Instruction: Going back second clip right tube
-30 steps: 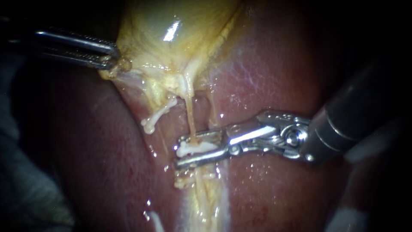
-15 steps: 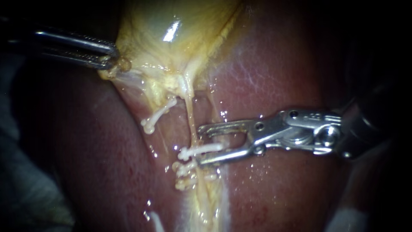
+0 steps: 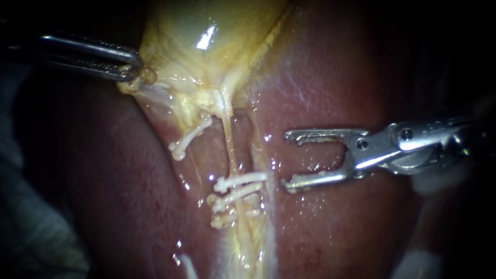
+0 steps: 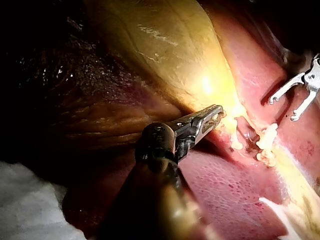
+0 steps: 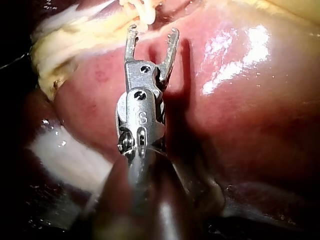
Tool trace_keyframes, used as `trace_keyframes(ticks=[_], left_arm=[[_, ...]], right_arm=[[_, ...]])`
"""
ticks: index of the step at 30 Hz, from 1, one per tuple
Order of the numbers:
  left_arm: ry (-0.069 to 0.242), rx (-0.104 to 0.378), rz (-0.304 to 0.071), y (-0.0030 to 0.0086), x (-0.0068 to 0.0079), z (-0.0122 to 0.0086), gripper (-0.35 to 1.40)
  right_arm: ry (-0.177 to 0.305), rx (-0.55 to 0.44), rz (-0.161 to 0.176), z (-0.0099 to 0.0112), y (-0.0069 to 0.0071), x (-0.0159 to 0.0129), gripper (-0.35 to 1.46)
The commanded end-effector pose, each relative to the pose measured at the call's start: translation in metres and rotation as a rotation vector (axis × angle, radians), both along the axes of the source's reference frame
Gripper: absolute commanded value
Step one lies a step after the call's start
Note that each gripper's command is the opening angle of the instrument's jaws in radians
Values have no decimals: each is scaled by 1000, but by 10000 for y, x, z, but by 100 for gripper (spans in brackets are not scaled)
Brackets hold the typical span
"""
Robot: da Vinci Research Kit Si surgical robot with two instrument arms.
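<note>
Sitting wide apart, the two jaws of my right instrument (image 3: 287, 161) hold nothing. They hang over the red liver (image 3: 336, 77), just to one side of the right tube (image 3: 230, 147). That tube is a thin yellow string that runs down from the gallbladder (image 3: 206, 36).

White clips cross the tube low down, one under the other. The top clip (image 3: 243, 180) lies just beside the tip of the lower jaw. There is a small gap, so they do not touch. The next clip (image 3: 236, 194) sits right under the top one, very close to it. Some white lumps (image 3: 223, 221) sit lower on the tube, and I cannot tell what they are. A far clip (image 3: 188, 138) sits higher up and off to the left, well apart from the jaws.

From its own arm camera, my right instrument (image 5: 152, 31) points its open jaws at the clips (image 5: 144, 11). They lie just ahead of one jaw tip.

My left instrument (image 3: 132, 72) comes in from the left. Its jaws are pressed together on the edge of the gallbladder and pinch it. Its own camera shows the same pinch (image 4: 219, 111) on the yellow skin.
</note>
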State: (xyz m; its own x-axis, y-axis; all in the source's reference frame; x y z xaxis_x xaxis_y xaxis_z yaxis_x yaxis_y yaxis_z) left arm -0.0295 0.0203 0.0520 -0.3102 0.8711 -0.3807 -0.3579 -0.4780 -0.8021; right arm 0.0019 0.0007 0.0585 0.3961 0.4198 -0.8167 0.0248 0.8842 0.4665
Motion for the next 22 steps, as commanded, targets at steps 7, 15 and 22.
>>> trace_keyframes(ticks=[7, 15, 22], left_arm=[[7, -13, -7, 4, -15, 34, -35], [16, -12, 14, -6, -38, 59, -35], [17, -10, 17, -6, -36, 57, -35]], right_arm=[[8, -18, -12, -2, -1, -4, 50], [10, -17, -15, -3, -1, -4, 50], [9, -17, -15, -4, 0, -4, 50]])
